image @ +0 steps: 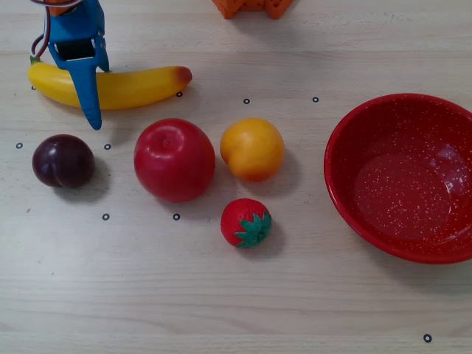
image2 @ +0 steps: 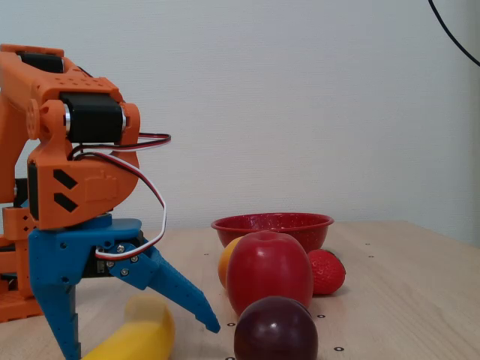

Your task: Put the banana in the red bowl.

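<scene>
- So my gripper (image2: 139,341) was open wide, one blue finger on each side of the banana (image: 110,85), and it held nothing.
- In the fixed view one finger (image2: 56,315) stood almost straight up and down on the left of the banana (image2: 135,337), and the other finger (image2: 176,296) slanted out to the right.
- From above, I saw the long finger (image: 88,92) lying across the banana near its left end.
- The banana lay flat on the table (image: 236,295), at the top left of the overhead view, behind the plum (image: 63,160) and the apple (image: 174,159).
- Its long side ran left to right in the overhead view, with a small bend like a smile.
- The green stem end pointed left and the brown end pointed right, toward the bowl (image: 346,147) side.
- The bowl sat far off on the right, well apart from the banana, and it was empty.
- To do this step well, I thought I should go lower until both fingers were down beside the banana, then squeeze across its short way.
- I was near the stem end, so I judged the long brown end might tip down when lifted; a grip closer to the middle would be safer.
- I also thought I should close slowly, because the shiny skin looked slippery.
- The orange (image: 252,149) and the strawberry (image: 246,222) were out of my way.
</scene>
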Action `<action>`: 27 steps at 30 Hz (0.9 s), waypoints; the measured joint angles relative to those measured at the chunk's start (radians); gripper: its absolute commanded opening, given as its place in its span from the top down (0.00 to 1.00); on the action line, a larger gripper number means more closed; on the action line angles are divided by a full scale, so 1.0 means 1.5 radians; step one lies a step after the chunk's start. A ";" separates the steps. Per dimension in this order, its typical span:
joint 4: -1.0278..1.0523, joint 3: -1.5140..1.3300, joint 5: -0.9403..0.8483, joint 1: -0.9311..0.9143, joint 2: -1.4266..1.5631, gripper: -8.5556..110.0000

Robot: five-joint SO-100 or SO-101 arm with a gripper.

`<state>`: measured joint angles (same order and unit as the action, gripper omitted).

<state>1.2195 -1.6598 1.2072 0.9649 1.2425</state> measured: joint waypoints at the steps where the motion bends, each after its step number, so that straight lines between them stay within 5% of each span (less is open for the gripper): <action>1: 0.000 0.000 0.000 0.000 0.000 0.51; 27: 0.003 0.015 -0.008 -0.027 -0.014 0.67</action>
<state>1.2241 -1.6368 1.1950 0.9250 1.2210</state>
